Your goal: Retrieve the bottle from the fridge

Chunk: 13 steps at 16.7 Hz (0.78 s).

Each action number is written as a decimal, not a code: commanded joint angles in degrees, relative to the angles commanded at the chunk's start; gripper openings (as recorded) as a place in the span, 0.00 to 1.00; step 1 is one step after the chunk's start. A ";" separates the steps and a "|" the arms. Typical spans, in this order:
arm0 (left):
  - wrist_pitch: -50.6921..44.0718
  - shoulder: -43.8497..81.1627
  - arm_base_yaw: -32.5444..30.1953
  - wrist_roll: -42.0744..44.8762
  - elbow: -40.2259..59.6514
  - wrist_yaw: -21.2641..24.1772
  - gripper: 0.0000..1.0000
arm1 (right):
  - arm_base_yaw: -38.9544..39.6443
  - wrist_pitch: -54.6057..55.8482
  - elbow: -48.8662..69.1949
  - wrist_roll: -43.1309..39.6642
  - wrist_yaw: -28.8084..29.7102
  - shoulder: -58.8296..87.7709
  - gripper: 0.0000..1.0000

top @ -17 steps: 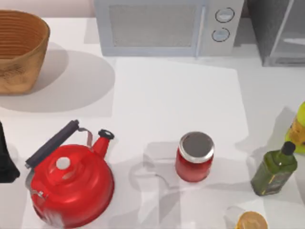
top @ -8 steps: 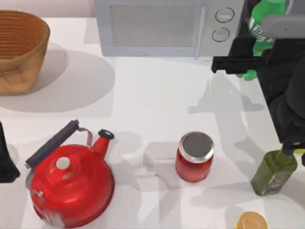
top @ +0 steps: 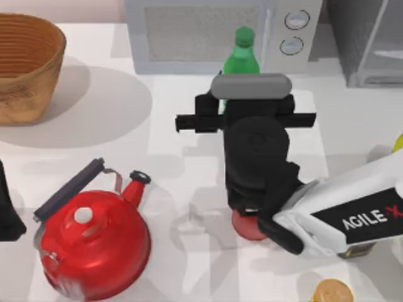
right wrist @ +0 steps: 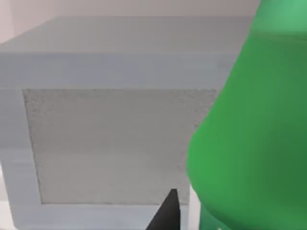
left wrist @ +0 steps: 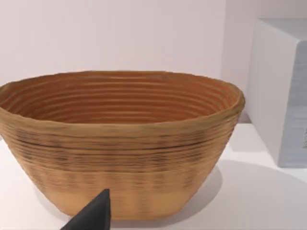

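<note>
The bottle [top: 242, 53] is bright green with a round green cap. It is held upright over the table's middle, just in front of the microwave. My right gripper [top: 244, 94] is shut on its body, and the arm reaches in from the lower right. In the right wrist view the bottle [right wrist: 254, 134] looms large beside one dark fingertip [right wrist: 167, 211]. The fridge [top: 368, 44], dark grey with a pale door panel, stands at the back right, well away from the bottle. My left gripper [top: 7, 214] is parked at the table's left edge.
A light grey microwave [top: 214, 34] stands at the back centre and a wicker basket [top: 28, 63] at the back left. A red kettle [top: 94, 236] sits front left. A red jar [top: 249, 228] lies partly under my right arm. A yellow-lidded item [top: 332, 292] is front right.
My right arm has carried the green bottle left from the fridge corner to the front of the microwave. It now covers the red jar and the olive bottle. The left arm is still.
</note>
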 joint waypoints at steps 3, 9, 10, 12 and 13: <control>0.00 0.00 0.00 0.00 0.00 0.00 1.00 | 1.13 2.60 2.11 -0.43 2.03 4.62 0.00; 0.00 0.00 0.00 0.00 0.00 0.00 1.00 | 0.87 2.69 2.17 -0.32 1.92 4.97 0.00; 0.00 0.00 0.00 0.00 0.00 0.00 1.00 | 0.64 2.88 2.84 -0.30 1.56 5.31 0.00; 0.00 0.00 0.00 0.00 0.00 0.00 1.00 | -0.28 3.55 5.14 -0.29 0.27 7.03 0.00; 0.00 0.00 0.00 0.00 0.00 0.00 1.00 | -0.93 3.89 6.43 -0.29 -0.44 8.36 0.00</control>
